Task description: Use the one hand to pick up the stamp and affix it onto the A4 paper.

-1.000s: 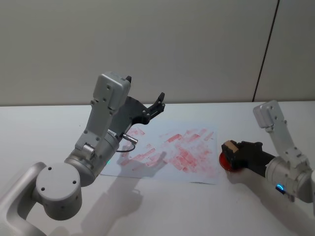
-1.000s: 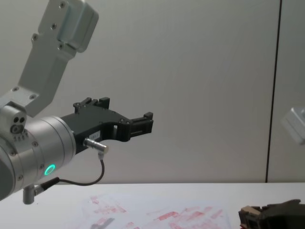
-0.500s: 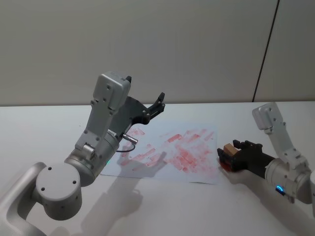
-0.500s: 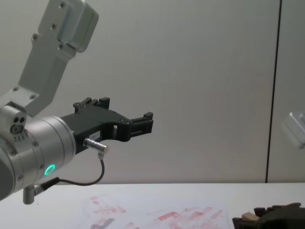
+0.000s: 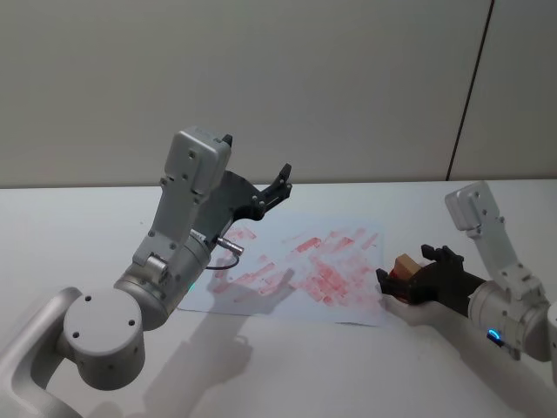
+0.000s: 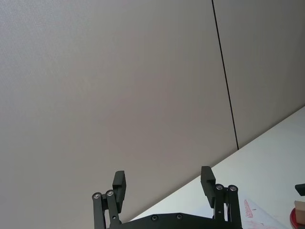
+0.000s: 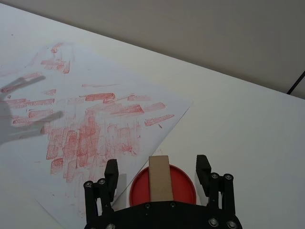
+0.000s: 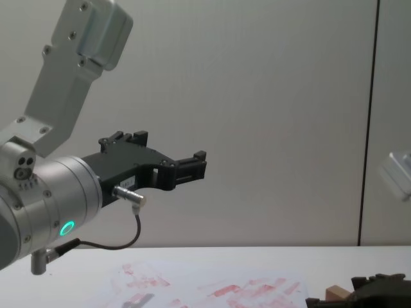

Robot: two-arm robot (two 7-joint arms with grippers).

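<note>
Head view: the tan wooden stamp [image 5: 404,266] sits between the spread fingers of the right gripper [image 5: 409,272], just off the right edge of the red-smudged paper [image 5: 300,266]. The left gripper [image 5: 261,170] hangs raised, open.

Right wrist view: the stamp [image 7: 160,177] rests on the red pad [image 7: 162,185], fingers clear either side; bare table [image 7: 248,124] beyond.

Light is even and fairly bright, soft rather than harsh, falling from above. The grey wall [image 5: 331,78] is evenly lit with no hot spots. In the head view the left arm [image 5: 178,235] throws a soft, blurred-edged shadow onto the A4 paper [image 5: 305,270] and the white counter [image 5: 287,366] near it; the same finger-shaped shadow shows in the right wrist view. A fainter shadow lies under the right hand [image 5: 411,280]. A green indicator glows on the left arm in the chest view. The counter shows no glare. Focus is adequate throughout; the chest view's nearest arm parts look slightly soft.
</note>
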